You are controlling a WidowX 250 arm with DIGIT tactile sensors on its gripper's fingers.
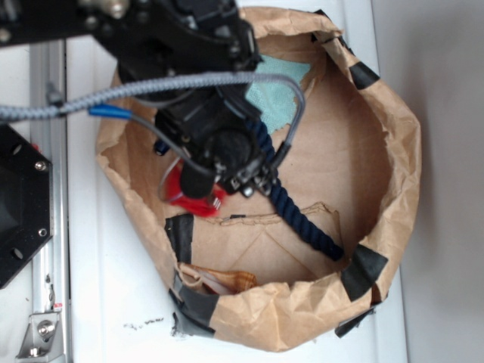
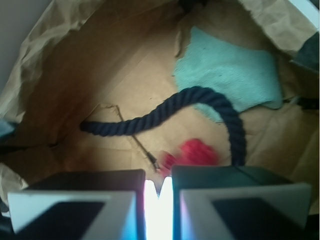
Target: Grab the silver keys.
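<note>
Gripper (image 2: 159, 182): nearest the wrist camera, at the bottom edge, just below the near end of the navy blue rope (image 2: 165, 112).
Fingers (image 2: 90, 200): two dark blocks with pale faces, drawn almost together. Only a thin slit is left between them, and it is filled with white glare.
Grasp: nothing can be seen in the slit. The glare makes it impossible to tell whether the fingers are touching anything.
Brown paper bag (image 2: 30, 60): its crumpled wall rises left of the rope, and its floor lies under everything.
Rope: a thick twisted cord. It runs from its left tip up into an arch, then bends down toward the right finger.
Silver keys (image 2: 152, 160): they can't be clearly made out in the wrist view.
Red paper wad (image 2: 200, 152): under the arch, close beside the rope's descending right part.
Teal cloth (image 2: 230, 75): flat on the bag floor behind the rope's arch, with the rope crossing its near edge.
</note>
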